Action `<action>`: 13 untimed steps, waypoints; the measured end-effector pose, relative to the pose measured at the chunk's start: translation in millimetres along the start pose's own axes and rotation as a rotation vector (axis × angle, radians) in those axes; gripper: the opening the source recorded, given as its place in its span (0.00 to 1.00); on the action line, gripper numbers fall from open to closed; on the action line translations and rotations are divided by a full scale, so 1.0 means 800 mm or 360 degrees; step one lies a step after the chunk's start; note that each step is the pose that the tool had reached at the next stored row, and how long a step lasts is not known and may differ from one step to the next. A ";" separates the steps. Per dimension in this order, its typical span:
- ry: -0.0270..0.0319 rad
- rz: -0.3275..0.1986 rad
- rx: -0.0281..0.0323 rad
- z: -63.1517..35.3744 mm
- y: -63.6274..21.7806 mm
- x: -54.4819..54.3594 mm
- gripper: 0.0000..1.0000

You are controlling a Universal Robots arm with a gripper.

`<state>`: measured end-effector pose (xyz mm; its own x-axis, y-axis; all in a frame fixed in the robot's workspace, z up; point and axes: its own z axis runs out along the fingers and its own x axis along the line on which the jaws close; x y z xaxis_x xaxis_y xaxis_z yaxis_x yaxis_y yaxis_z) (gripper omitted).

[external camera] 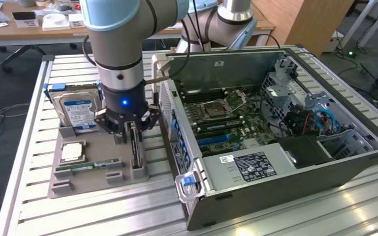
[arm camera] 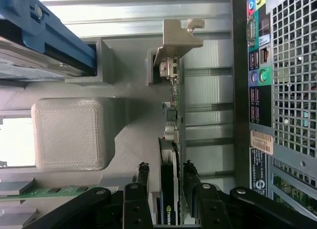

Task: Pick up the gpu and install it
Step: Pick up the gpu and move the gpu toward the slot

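A grey-and-silver robot arm reaches down over a slatted aluminium table [external camera: 110,211]. Its black gripper [external camera: 133,132] sits low over the gpu [external camera: 135,153], a thin black card standing on edge in a slot of a grey plastic holder tray [external camera: 77,184], with its fingers spread to either side of the card's top edge. The tray also carries a blue-labelled silver hard drive [external camera: 77,110], a square silver processor chip [external camera: 73,151] and a slim green memory stick [external camera: 87,167]. Just beside the tray, on the exterior view's right, an open black computer case [external camera: 346,164] lies with its green motherboard [external camera: 222,118] exposed.
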<state>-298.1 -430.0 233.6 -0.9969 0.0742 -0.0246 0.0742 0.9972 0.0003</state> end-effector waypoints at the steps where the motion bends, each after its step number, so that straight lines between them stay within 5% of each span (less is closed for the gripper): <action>1: -0.00001 0.0000 0.00017 0.001 0.000 0.000 0.42; 13: -0.00008 0.0000 0.00068 0.003 0.000 -0.003 0.42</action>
<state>-295.9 -429.9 231.1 -0.9969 0.0741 -0.0251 0.0743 0.9972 -0.0040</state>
